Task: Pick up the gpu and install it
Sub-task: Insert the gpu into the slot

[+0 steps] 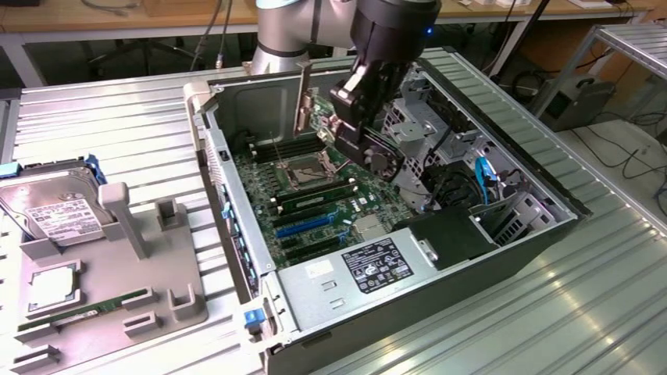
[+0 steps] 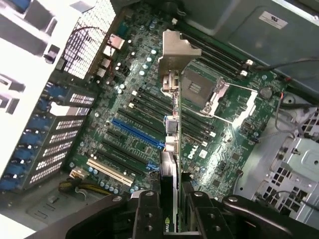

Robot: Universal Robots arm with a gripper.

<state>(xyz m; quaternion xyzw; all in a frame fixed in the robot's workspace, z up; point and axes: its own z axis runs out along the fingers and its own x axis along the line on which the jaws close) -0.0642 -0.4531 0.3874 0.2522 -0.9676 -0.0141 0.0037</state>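
We see the gripper [image 2: 172, 219] pinching the thin dark gpu [image 2: 169, 167] edge-on, its silver bracket [image 2: 172, 52] over the green motherboard [image 2: 124, 107]; the card's lower end is hidden between the fingers.

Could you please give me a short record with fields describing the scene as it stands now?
gripper: shut on the gpu
gpu position: above the motherboard, inside the open computer case, not seated in a slot
blue slot: empty
tray: holds hard drive and memory stick
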